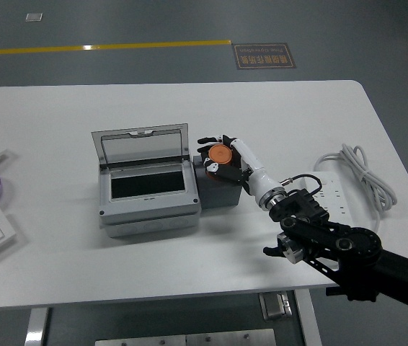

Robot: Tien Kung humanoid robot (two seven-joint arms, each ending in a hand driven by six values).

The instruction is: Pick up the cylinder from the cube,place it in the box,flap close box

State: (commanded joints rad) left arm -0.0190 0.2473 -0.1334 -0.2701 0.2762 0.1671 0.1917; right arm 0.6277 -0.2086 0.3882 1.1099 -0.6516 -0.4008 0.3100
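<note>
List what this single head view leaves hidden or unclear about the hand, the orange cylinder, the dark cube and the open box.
- Right hand: its fingers surround the orange cylinder; whether they actually clamp it is unclear.
- Cylinder: only its top and a bit of its side show; the hand hides the rest and its contact with the dark cube.
- Grey box: its inside looks black; contents cannot be told.
- Left hand: outside the picture.
- Right arm: cut off by the lower right edge.

one box (148, 189), one cube (222, 189), one cylinder (221, 153), one hand (222, 155)

A white table (189, 252) is standing on grey floor (117, 25), where a yellow line (103, 47) is running across.
</note>
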